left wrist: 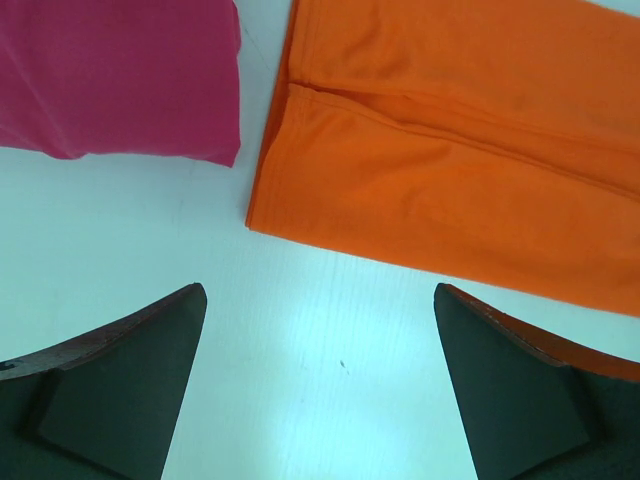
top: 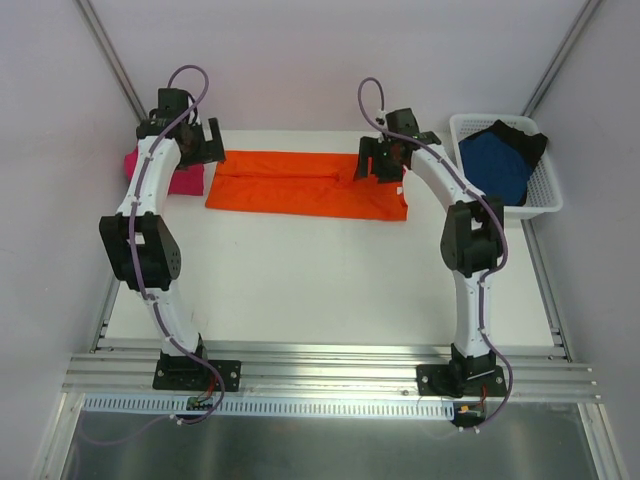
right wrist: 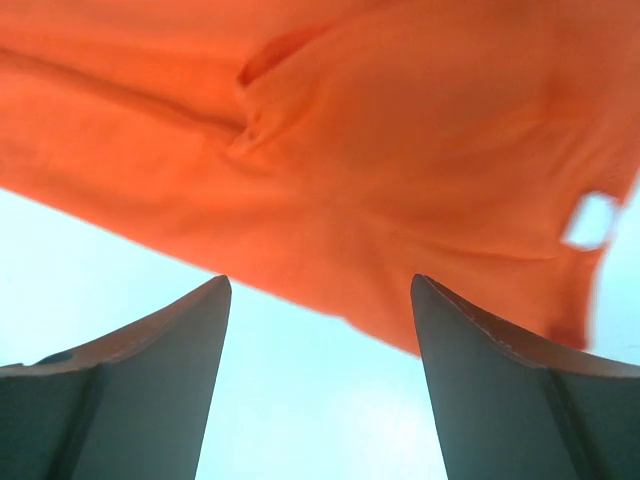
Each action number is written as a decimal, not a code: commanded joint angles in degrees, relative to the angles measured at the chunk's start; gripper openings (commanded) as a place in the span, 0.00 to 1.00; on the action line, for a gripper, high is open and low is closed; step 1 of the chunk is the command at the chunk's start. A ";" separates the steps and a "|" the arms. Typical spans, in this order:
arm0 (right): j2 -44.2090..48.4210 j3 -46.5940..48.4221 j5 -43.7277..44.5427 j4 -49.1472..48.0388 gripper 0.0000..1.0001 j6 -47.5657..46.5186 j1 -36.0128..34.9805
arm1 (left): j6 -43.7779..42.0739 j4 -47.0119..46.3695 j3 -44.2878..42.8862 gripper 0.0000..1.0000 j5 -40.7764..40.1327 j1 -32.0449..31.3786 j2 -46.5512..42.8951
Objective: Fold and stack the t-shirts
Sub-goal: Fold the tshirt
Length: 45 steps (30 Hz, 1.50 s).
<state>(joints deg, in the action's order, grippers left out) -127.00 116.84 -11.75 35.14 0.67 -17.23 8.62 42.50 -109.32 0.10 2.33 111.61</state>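
Observation:
The orange t-shirt (top: 300, 186) lies folded into a long strip across the back of the table. It shows in the left wrist view (left wrist: 450, 150) and in the right wrist view (right wrist: 350, 150). The magenta-pink t-shirt (top: 180, 176) lies folded at the back left, also in the left wrist view (left wrist: 120, 75). The dark blue t-shirt (top: 495, 165) and the black t-shirt (top: 520, 132) lie in the basket. My left gripper (left wrist: 320, 295) is open and empty, above the table near the strip's left end. My right gripper (right wrist: 320, 285) is open and empty, above the strip's right end.
A white mesh basket (top: 545, 185) stands at the back right of the white table (top: 320, 290). Metal rails (top: 330, 375) run along the table's near edge, where both arm bases stand. Walls close in on the left, back and right.

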 commanded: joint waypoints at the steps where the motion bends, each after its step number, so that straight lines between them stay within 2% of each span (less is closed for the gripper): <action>1: 2.02 -3.19 -4.42 0.99 0.76 3.28 -1.84 | 1.40 1.62 3.31 0.99 3.76 -0.04 -2.36; 6: 0.18 -3.11 -5.92 0.99 0.77 4.78 -2.98 | 1.48 1.62 4.38 0.99 6.49 -1.89 0.44; 10: -1.67 -1.79 -5.74 1.25 0.77 4.52 -2.98 | 0.79 1.62 1.31 0.97 8.16 -2.15 5.88; 25: -5.89 -2.84 -6.71 1.25 0.77 6.63 -0.43 | -1.15 1.53 -3.36 0.96 8.25 -2.15 16.61; 37: -8.70 -1.09 -8.03 1.60 0.77 8.12 2.82 | -1.68 1.71 0.94 0.96 10.53 -2.15 18.29; 45: -9.93 1.20 -8.82 1.34 0.77 8.82 4.66 | -1.42 3.02 9.10 0.95 14.39 -5.40 15.22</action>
<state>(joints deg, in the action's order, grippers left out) -136.05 115.55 -19.99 36.27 8.40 -13.61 7.53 42.63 -104.73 10.26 -1.48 128.60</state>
